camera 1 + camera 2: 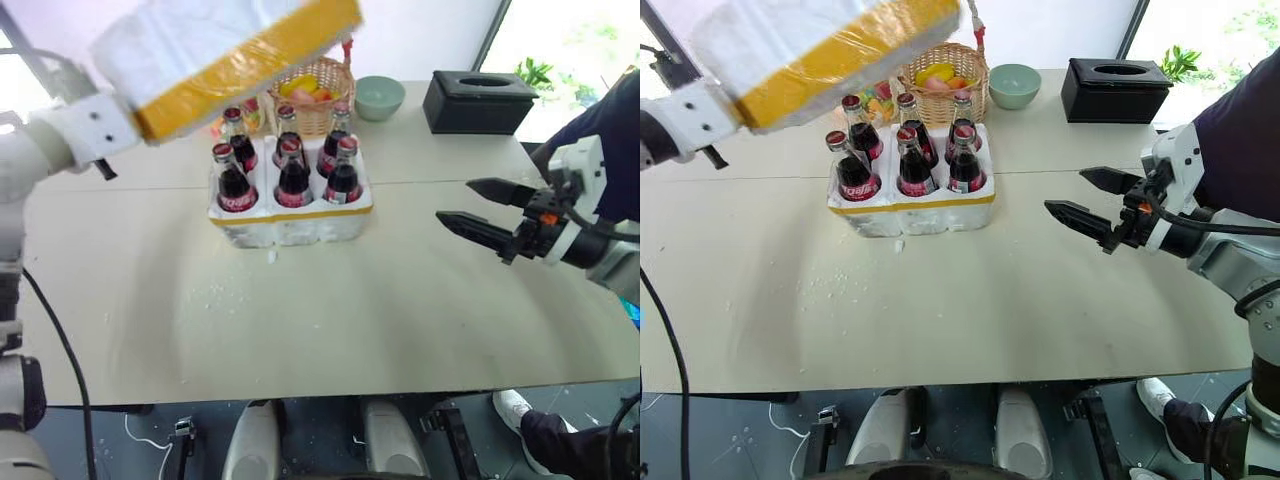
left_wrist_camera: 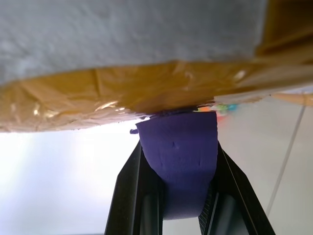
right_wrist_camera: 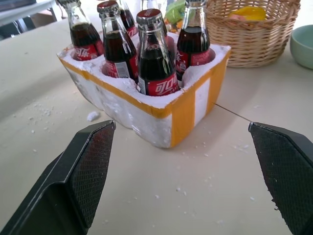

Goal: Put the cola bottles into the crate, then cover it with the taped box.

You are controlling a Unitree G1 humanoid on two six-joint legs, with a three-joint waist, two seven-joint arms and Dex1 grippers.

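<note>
All six cola bottles (image 1: pixel 293 170) stand in the wells of the crate (image 1: pixel 290 220), which sits on the tabletop (image 1: pixel 300 310) a little toward ten o'clock from the middle. The loading step looks finished, so the covering step is in hand.

The left end effector (image 2: pixel 178 196) is clamped narrow on the taped box (image 1: pixel 225 55), which is held tilted in the air at about eleven o'clock of the crate, above the rear bottles and not touching them. The wrist view sits too close to say exactly which part of the box is pinched; it seems to be a purple tab by the yellow tape.

The right end effector (image 1: pixel 485 213) hovers wide and empty at three o'clock of the crate, well apart from it, fingers pointing toward it.

Next, I judge, the box must be levelled, its open side turned down and centred over the six caps, then lowered straight so the moulded hollows meet the bottle tops. The right arm could steady the far side. A skewed descent could knock a bottle or nudge the crate toward the wicker basket (image 1: pixel 315 95) just behind, at twelve o'clock.
</note>
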